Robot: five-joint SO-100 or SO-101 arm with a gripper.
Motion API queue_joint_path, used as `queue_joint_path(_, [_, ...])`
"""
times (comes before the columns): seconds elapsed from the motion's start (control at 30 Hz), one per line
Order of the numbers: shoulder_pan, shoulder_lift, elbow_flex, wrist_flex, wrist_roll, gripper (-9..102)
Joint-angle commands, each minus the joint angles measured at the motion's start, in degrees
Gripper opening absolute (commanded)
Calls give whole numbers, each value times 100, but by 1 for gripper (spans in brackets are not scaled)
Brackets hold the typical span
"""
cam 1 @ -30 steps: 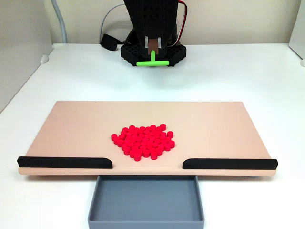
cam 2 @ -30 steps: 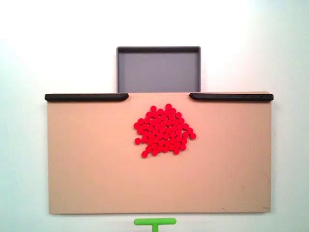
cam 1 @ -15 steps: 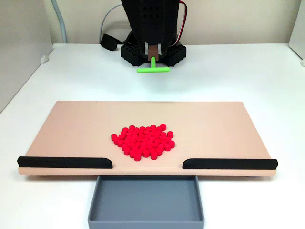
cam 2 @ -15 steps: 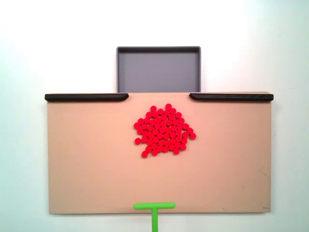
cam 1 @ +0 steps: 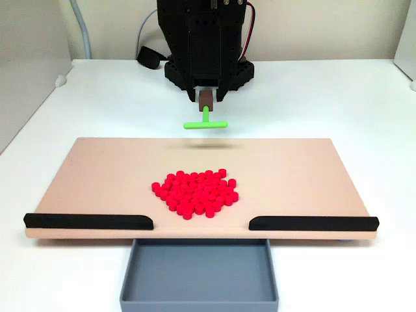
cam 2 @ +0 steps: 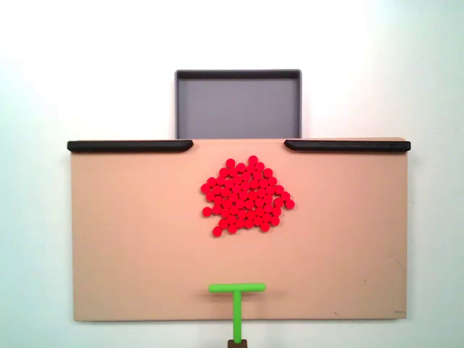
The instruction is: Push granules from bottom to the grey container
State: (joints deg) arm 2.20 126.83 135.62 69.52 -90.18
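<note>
A white tabletop is carrying a tan board, seen in both fixed views, with pale walls closing in behind and at the left of the front-facing view, where a grey cable is running down the corner. The granules are lying in one tight red cluster near the board's middle, well apart from its edges. From above, the cluster is sitting just below the gap between two black strips, the left one and the right one, which are lining the board's upper edge. The grey container is butting against that edge at the gap, its floor bare. In the front-facing view the container is lying nearest the camera.

The black arm's fingers are clamping the stem of a green T-shaped pusher, which is hanging over the board's far edge and throwing a soft shadow on the wood. From above, the pusher's crossbar is showing over the board, below the granules and apart from them.
</note>
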Motion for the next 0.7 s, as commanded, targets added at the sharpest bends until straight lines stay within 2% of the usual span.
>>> queue_joint_path(0.0, [-26,-123,18,-272,-26,0])
queue_joint_path(0.2, [-88,-536,53,-756,79,0])
queue_joint_path(0.67, [-220,-1028,44,-1160,193,0])
